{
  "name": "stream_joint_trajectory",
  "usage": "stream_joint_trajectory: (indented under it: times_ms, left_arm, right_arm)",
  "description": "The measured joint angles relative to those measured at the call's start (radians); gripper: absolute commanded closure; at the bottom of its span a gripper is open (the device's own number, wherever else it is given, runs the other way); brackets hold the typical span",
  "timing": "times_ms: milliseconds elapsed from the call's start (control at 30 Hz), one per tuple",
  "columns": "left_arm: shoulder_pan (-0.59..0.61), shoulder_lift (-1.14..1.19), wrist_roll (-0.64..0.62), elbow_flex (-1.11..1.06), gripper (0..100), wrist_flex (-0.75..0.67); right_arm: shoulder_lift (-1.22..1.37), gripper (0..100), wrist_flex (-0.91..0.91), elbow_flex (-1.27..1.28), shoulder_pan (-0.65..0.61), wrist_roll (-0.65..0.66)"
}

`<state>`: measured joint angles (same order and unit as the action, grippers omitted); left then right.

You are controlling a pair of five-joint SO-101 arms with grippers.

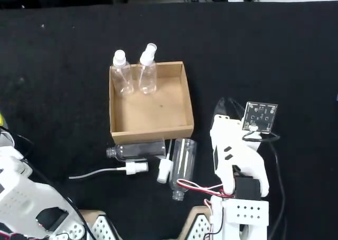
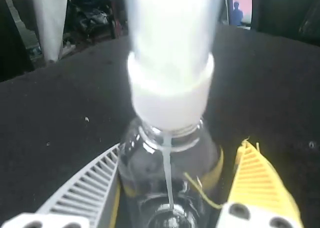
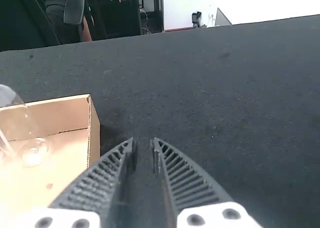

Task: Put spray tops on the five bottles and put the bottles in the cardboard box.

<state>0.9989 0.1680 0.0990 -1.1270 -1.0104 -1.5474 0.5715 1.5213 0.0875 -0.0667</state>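
Note:
My left gripper (image 2: 181,153) is shut on a clear bottle (image 2: 150,173), with a grey finger on one side and a yellow one on the other. A white spray top (image 2: 170,87) sits on the bottle's neck, its tube hanging down inside. In the cardboard box (image 1: 190,105), two capped bottles (image 1: 122,74) (image 1: 148,70) stand at the far left corner. Two uncapped bottles (image 1: 136,150) (image 1: 182,167) lie in front of the box, with two loose spray tops (image 1: 134,168) (image 1: 165,169) beside them. My right gripper (image 3: 142,144) is shut and empty, right of the box (image 3: 60,118), and its black fingertips (image 1: 222,111) show from above.
Black cloth covers the table (image 1: 274,50). The left arm's white body (image 1: 26,198) sits at the near left corner and the right arm's body (image 1: 240,166) at the near right. Bare cloth lies left of, behind and right of the box.

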Motion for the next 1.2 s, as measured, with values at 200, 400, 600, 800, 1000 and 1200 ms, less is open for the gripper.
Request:
stream_joint_trajectory:
  times_ms: [200,400,600,800,1000,1200]
  left_arm:
    - [0.000,0.000,0.000,0.008,69,-0.018]
    - [0.000,0.005,0.000,0.008,69,-0.129]
    - [0.000,0.005,0.000,0.008,69,-0.133]
    - [0.000,0.005,0.000,0.000,69,-0.133]
    - [0.000,0.005,0.000,-0.028,69,-0.133]
    - [0.000,0.005,0.000,-0.028,69,-0.133]
  right_arm:
    - [0.000,95.9,0.000,0.000,0.000,0.000]
    - [0.000,95.9,0.000,0.000,0.000,0.000]
    - [0.000,95.9,0.000,0.000,0.000,0.000]
    - [0.000,95.9,0.000,0.000,0.000,0.000]
    - [0.000,95.9,0.000,0.000,0.000,0.000]
    - [0.000,95.9,0.000,0.000,0.000,0.000]
